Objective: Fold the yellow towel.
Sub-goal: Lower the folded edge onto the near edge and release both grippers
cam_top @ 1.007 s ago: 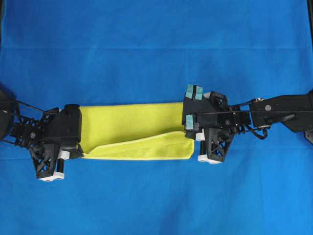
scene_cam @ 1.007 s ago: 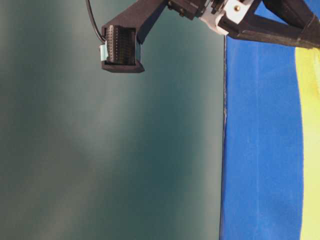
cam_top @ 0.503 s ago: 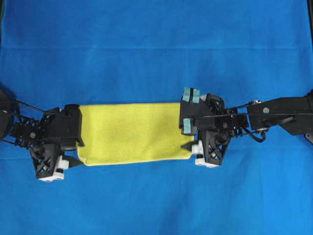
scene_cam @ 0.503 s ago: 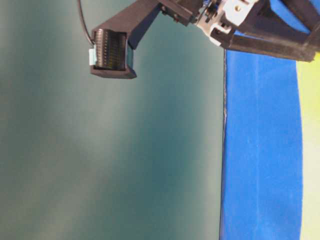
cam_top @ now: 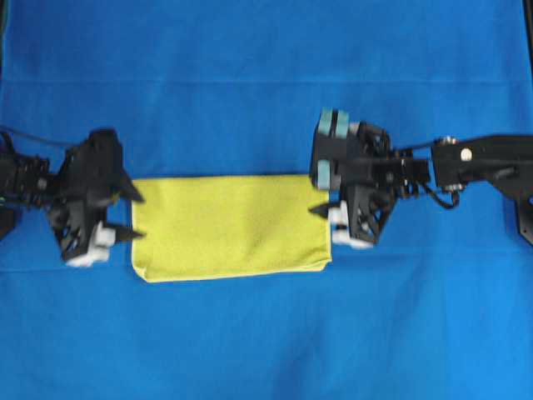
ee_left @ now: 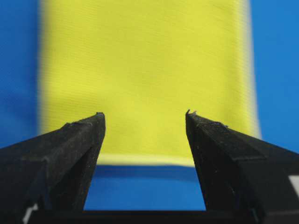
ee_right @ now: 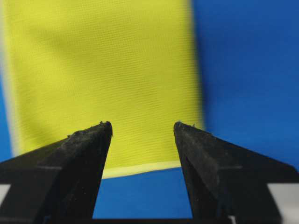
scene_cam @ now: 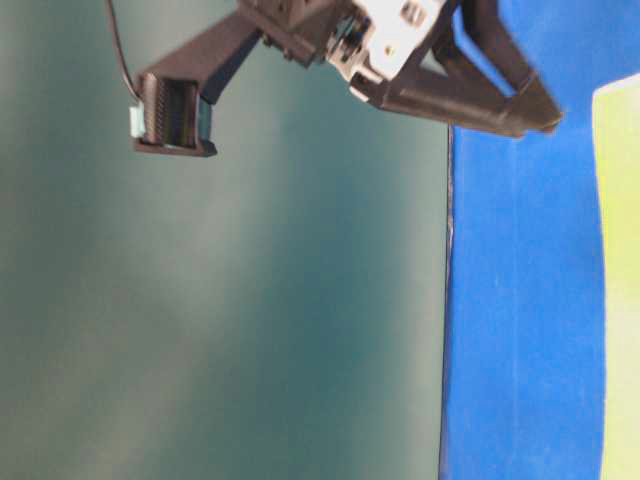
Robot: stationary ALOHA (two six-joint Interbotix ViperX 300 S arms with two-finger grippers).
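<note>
The yellow towel [cam_top: 229, 227] lies flat on the blue cloth as a long folded rectangle, its paler hem along the near edge. My left gripper [cam_top: 137, 218] hovers at the towel's left end, open, with nothing between its fingers. In the left wrist view the left gripper [ee_left: 145, 113] frames the towel [ee_left: 140, 60] and its hem. My right gripper [cam_top: 319, 200] hangs at the right end, also open and empty. The right wrist view shows the right gripper [ee_right: 142, 123] above the towel [ee_right: 93, 70]. In the table-level view the right gripper's fingers [scene_cam: 480, 105] sit off the towel [scene_cam: 620, 280].
A blue cloth [cam_top: 266, 83] covers the whole work surface. Its edge [scene_cam: 447, 300] runs down the table-level view, with a dark green backdrop beyond. The right arm [cam_top: 483, 162] stretches in from the right side.
Both grippers went from shut to open and let the towel's lifted edge go. That layer dropped flat over the lower one. Both grippers then moved toward the towel's far edge and rose.
</note>
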